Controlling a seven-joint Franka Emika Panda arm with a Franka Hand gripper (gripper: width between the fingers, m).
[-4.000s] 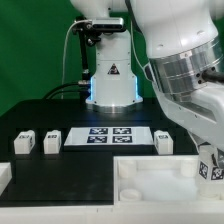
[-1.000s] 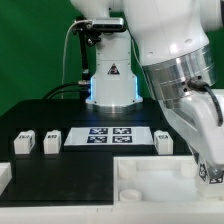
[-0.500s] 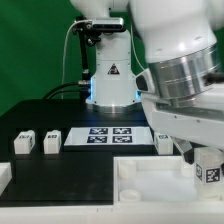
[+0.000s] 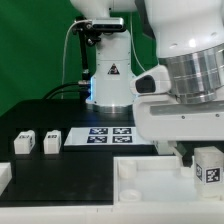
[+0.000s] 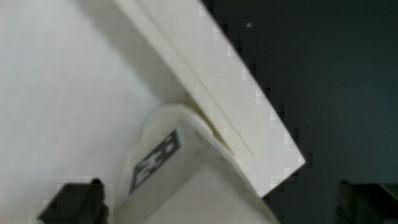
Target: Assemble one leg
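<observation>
1. Nearest the exterior camera I see the tray (image 4: 150,190), a large white piece that fills the lower part of the exterior view's right side on the black table (image 4: 40,115).
2. The leg (image 4: 207,166) stands upright at the tray's edge on the exterior view's right, with its black-and-white marker facing that camera.
3. In my wrist feed the leg (image 5: 178,160) rests against the tray's raised rim (image 5: 214,90) on the white side, with the dark table beyond the rim. I cannot tell whether it is seated in a hole.
4. The gripper (image 5: 222,200) hangs over the leg with its jaws spread wide. The dark fingertips (image 5: 75,198) show at either side, the left one almost touching the leg and the right one well clear of it, so nothing is grasped.
5. The arm (image 4: 185,90) looms directly above the leg and blocks much of the exterior view's right.
6. Farther back, two other posts (image 4: 23,143) (image 4: 52,142) lie side by side on the table at the exterior view's left.
7. Just beside them lies the marker board (image 4: 105,135), flat on the table.
8. Farthest off is the arm's base (image 4: 110,80), in front of a green backdrop (image 4: 30,50).
</observation>
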